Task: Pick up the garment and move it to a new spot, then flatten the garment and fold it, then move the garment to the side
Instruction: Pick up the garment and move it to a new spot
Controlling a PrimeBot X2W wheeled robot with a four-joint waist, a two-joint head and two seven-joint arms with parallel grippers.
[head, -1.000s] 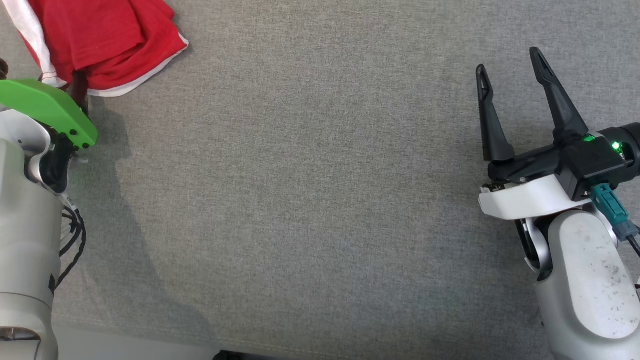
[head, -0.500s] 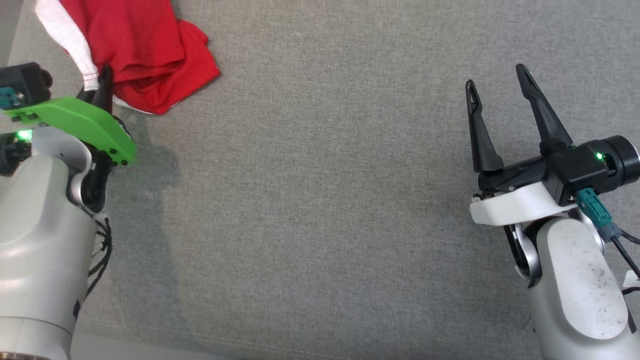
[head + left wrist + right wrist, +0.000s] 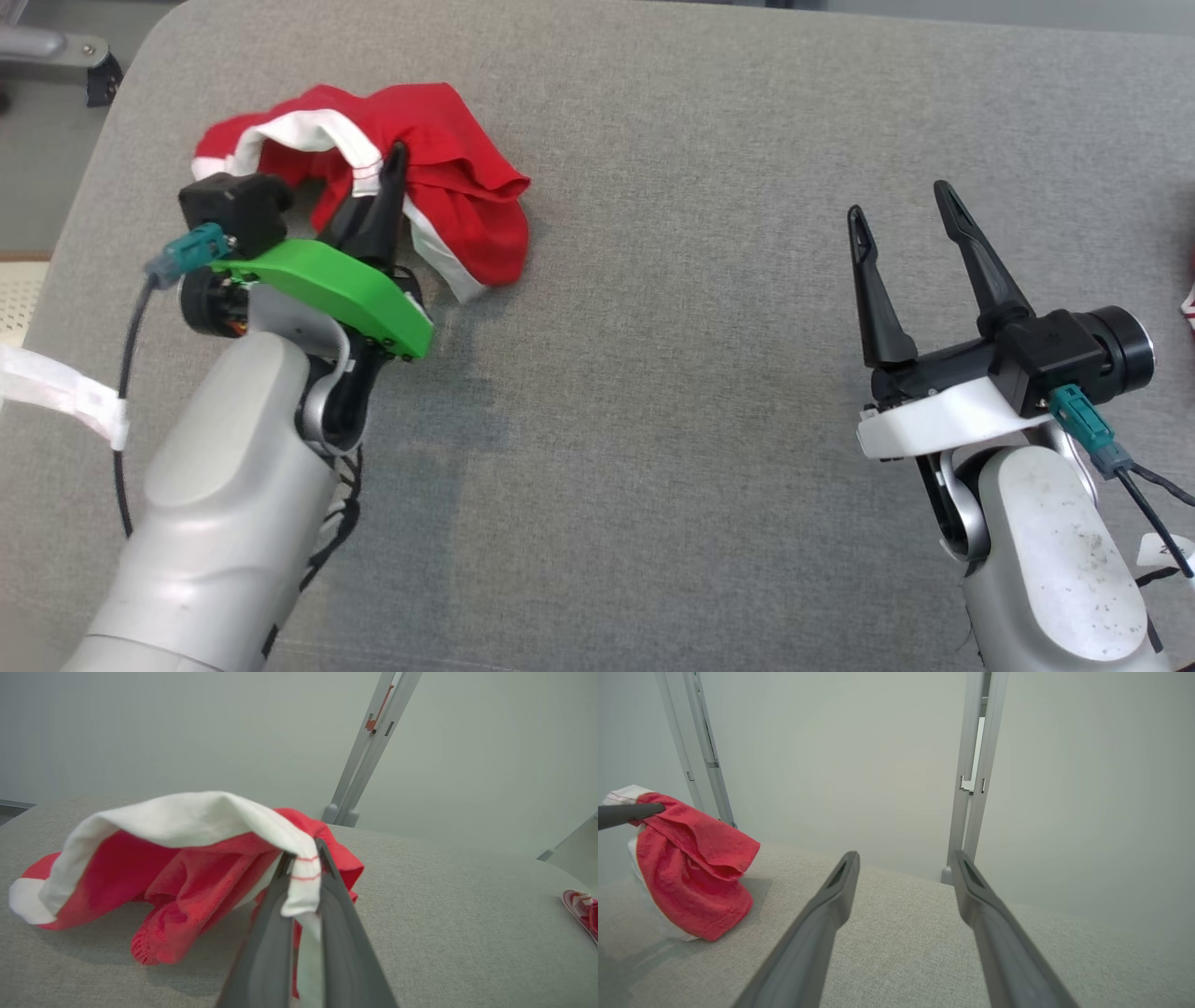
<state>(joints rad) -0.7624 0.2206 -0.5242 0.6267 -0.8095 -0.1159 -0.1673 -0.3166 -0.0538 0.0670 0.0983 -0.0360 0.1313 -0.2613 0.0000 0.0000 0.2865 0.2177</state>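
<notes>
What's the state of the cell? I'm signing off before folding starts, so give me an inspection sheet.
Surface: grey cloth-covered table, rounded corners.
Job's things: red garment with white trim, hanging at the far left, held by one edge.
Clutter: red-and-white item at the table's right edge, cut off.
Grippers: left gripper shut on the garment's white hem; right gripper open, holding nothing.
Cables: teal-plugged cable on the left wrist, another on the right.
Surroundings: pale wall, grey metal posts.

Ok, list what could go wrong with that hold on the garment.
The left gripper pinches only the white hem, so it may slip out while lifted. The rest of the red garment hangs over the grey surface and could drag. The right gripper stands open, far off, giving no second hold.
</notes>
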